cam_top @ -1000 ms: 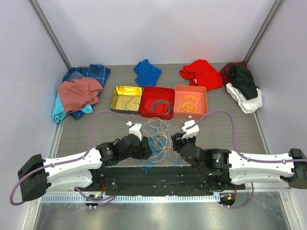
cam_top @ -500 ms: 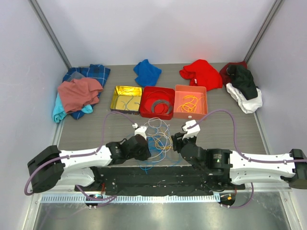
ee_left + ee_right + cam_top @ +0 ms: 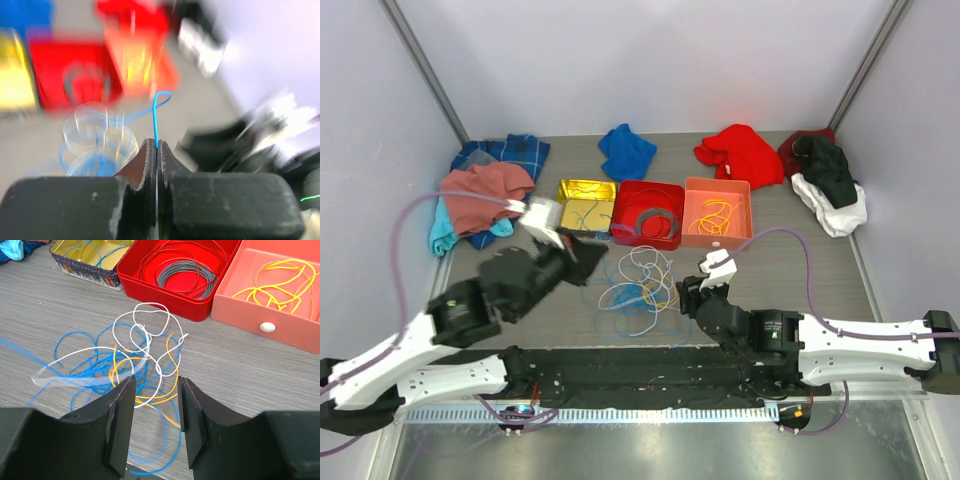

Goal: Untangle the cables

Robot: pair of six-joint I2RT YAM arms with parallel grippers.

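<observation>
**A:** Two grippers. How do they stand?

**B:** The right gripper (image 3: 156, 382) sits low over the worktop (image 3: 280, 385), its jaws apart and holding nothing. The left gripper (image 3: 156, 143) is pinched tight on a blue cable (image 3: 155, 117).

**A:** Which way does that cable run?

**B:** Straight out from the fingertips and in line with them. Then it hooks over in a small loop and trails, blurred, back toward the heap.

**A:** And the heap?

**B:** The tangle of cables (image 3: 142, 360), white, blue and orange, lies on the worktop just ahead of the right gripper. The left gripper is off to the tangle's left. Beyond the tangle are a red tray (image 3: 165, 302) holding a grey ring (image 3: 187, 276) and an orange tray (image 3: 235, 320) holding yellow cables (image 3: 280, 287).
</observation>
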